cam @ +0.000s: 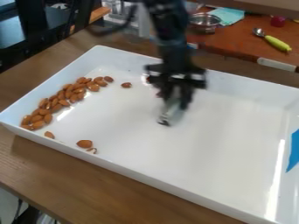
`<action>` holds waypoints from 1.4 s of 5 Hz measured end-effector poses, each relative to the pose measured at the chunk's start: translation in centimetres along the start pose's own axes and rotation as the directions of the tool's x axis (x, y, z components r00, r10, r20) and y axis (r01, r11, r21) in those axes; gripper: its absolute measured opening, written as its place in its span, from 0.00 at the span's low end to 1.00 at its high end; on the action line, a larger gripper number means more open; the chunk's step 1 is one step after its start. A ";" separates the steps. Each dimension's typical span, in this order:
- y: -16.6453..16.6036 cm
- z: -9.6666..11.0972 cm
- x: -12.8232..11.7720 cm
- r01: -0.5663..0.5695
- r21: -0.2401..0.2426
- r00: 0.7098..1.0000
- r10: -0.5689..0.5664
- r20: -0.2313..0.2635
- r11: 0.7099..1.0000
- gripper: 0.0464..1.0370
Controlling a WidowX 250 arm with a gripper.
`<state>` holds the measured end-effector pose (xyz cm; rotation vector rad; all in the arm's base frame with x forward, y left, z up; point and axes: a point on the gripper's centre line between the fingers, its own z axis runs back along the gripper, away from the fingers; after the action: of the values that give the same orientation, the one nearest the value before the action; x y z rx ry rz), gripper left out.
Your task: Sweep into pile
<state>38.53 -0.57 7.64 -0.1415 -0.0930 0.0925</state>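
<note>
The black gripper (175, 99) hangs blurred over the upper middle of a white tray (210, 148). Below it is a pale, narrow piece (171, 113) with a dark lower end; whether it is held cannot be made out. Brown almonds (61, 99) lie in a curved band along the tray's left side. One almond (126, 85) sits apart near the back, to the left of the gripper. Brown bits, partly hidden, show beside the gripper. Near the front left edge are a loose almond (85, 143), a smaller one (49, 134) and a thin curled fragment (92, 150).
Raised walls surround the tray, which stands on a wooden table (76, 177). Blue tape (294, 151) marks the right side. Behind are a metal bowl (203, 22), a teal cloth (227, 15) and a spoon with a yellow-green handle (276, 43).
</note>
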 end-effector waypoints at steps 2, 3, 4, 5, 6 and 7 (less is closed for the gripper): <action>8.1 1.0 -1.2 -0.021 0.036 0.999 0.020 0.027 0.999 0.34; 11.6 1.6 -1.6 -0.048 0.063 0.998 0.045 0.045 0.997 0.34; 13.5 2.3 -3.3 -0.070 0.016 0.997 0.069 0.026 0.997 0.34; 12.1 4.0 -4.7 -0.108 -0.141 0.994 0.106 -0.018 0.984 0.34; 8.5 8.6 -5.4 -0.109 -0.299 0.994 0.112 -0.005 0.948 0.34; 5.9 10.7 -5.7 -0.076 -0.342 0.996 0.085 0.010 0.937 0.34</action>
<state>31.30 6.16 16.82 -0.4922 -0.1280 0.1597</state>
